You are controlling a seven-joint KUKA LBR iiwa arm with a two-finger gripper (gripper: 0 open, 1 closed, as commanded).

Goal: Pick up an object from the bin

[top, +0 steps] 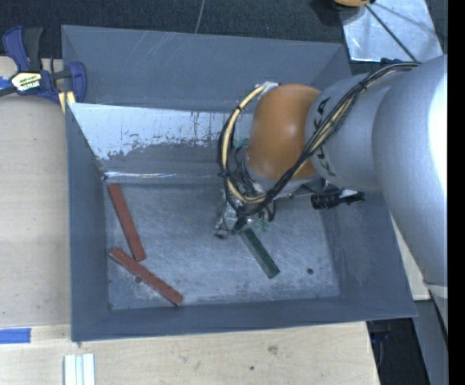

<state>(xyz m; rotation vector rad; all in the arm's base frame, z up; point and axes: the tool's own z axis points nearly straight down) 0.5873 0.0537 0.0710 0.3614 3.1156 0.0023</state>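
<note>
The bin (88,215) holds three sticks in all: one green stick (262,255) and two brown ones.

The green stick lies flat on the floor, slanting from its upper-left end down to its lower-right end. It lies alone, with bare floor on both of its long sides.

The gripper (231,223) is low over the floor at the green stick's upper-left end. Whether it touches the stick cannot be told. Whether the claw is released, clenched or grasping the stick cannot be told either, since the wrist parts crowd together there.

Just above the green stick's upper end is the one orange cover (276,131), with yellow and black cables (234,127) looped round it. The one arm (409,159), silver-grey, fills the space above and right of the green stick.

Both brown sticks lie well to the left of the green stick. The upper brown stick (126,221) lies somewhat higher than the green stick and stands steep, top end left and bottom end right. The lower brown stick (146,277) lies a little lower than the green stick and slants more gently, also down to the right. The upper one's bottom end comes close to the lower one's left end; whether they touch cannot be told.

One dark speck (311,271), too small to name, lies right of the green stick's lower end.
</note>
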